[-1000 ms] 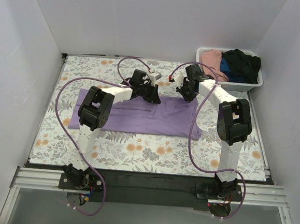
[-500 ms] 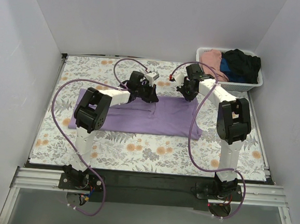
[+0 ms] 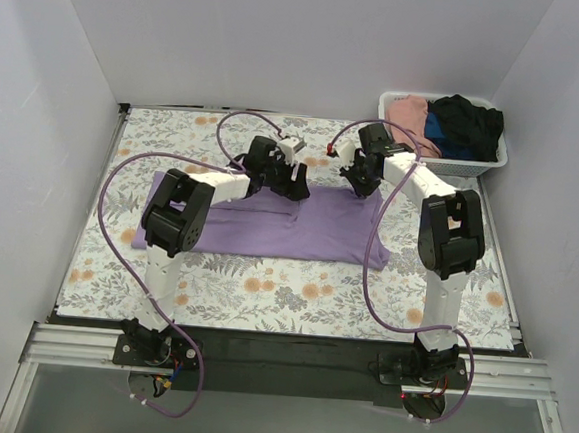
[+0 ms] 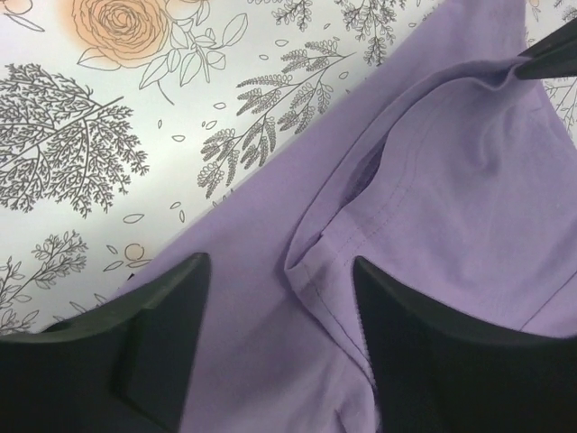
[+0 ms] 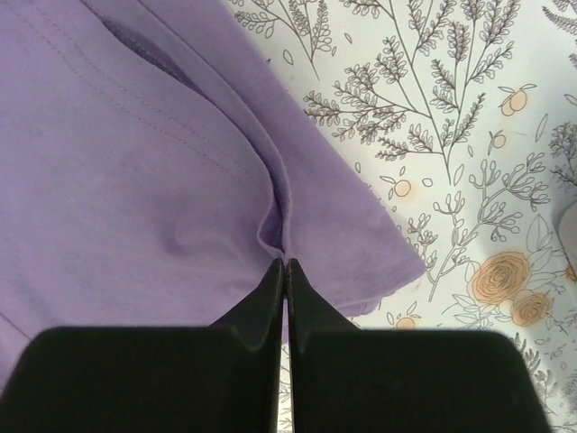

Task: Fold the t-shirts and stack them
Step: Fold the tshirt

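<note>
A large lavender t-shirt (image 3: pixel 269 225) lies folded lengthwise across the middle of the floral table. My left gripper (image 3: pixel 294 182) hovers over the shirt's far edge. In the left wrist view it (image 4: pixel 279 271) is open, straddling a stitched hem fold (image 4: pixel 315 262) without gripping it. My right gripper (image 3: pixel 357 182) is at the far right corner of the shirt. In the right wrist view it (image 5: pixel 286 263) is shut, pinching a ridge of the purple cloth (image 5: pixel 135 162) at its tips. Pink (image 3: pixel 410 114), blue (image 3: pixel 442 128) and black (image 3: pixel 470 120) t-shirts sit in the basket.
A white slatted basket (image 3: pixel 474 169) stands at the far right corner of the table. White walls close in the left, back and right sides. Purple cables loop from both arms over the floral tablecloth (image 3: pixel 264 290).
My left gripper has opened and let go of the shirt's far edge, after drifting slightly toward the back. The right gripper stays shut on the cloth, hardly moved.
</note>
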